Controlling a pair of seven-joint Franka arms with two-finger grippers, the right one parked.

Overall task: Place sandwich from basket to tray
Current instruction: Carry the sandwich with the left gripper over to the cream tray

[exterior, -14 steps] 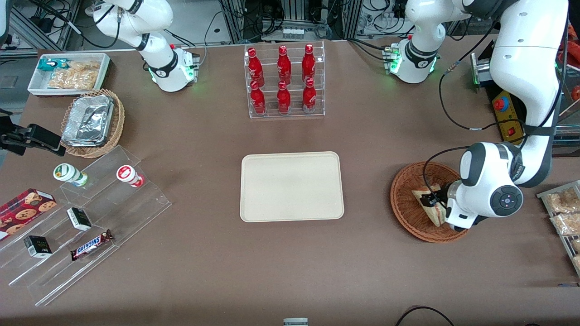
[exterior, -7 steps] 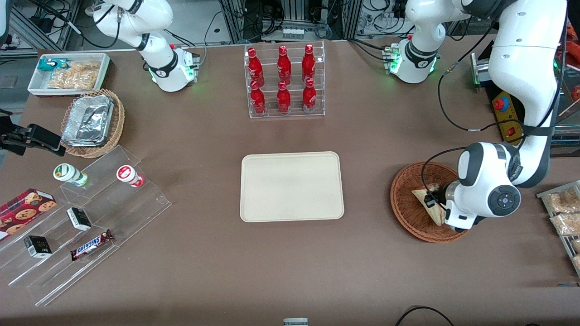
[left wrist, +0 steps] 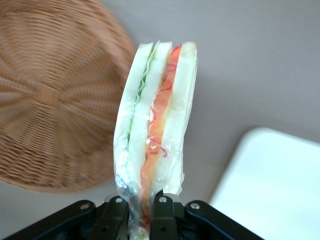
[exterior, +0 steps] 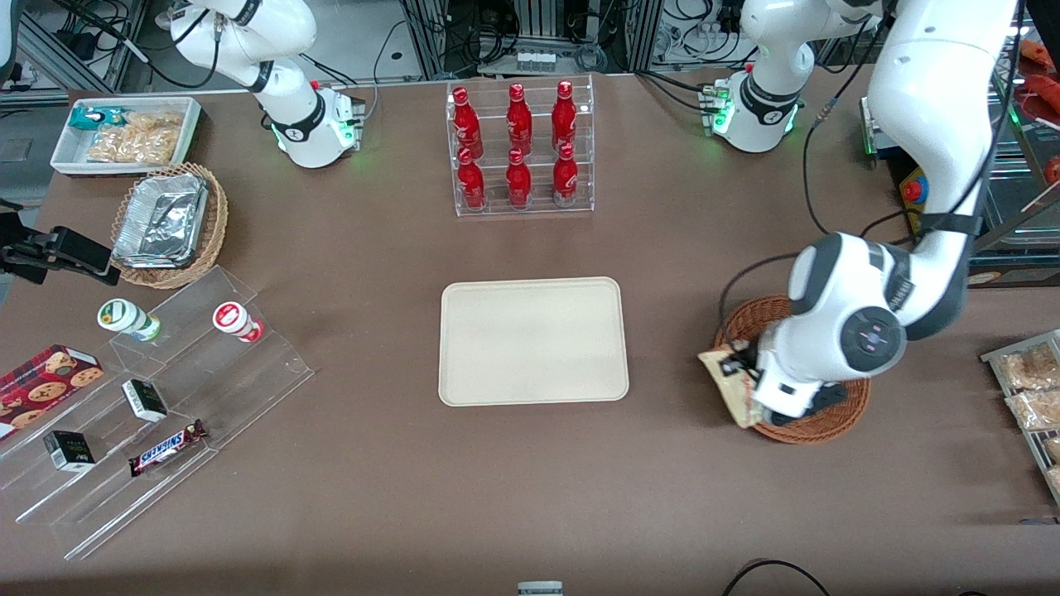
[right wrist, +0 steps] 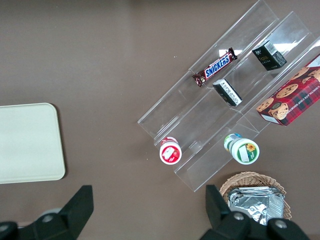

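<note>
Aloft, hand (left wrist: 141,212) gripping sandwich (left wrist: 155,120), above basket (exterior: 828,418) rim

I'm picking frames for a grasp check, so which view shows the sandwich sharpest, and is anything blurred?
Left wrist view: the sandwich, pinched in the gripper, is crisp, while the basket looks soft. Front view: evenly lit, but the sandwich is small and partly hidden by the arm.

The gripper (left wrist: 141,212) holds the sandwich (exterior: 730,381) above the basket's (exterior: 828,422) rim, near the tray (exterior: 530,341)
</note>
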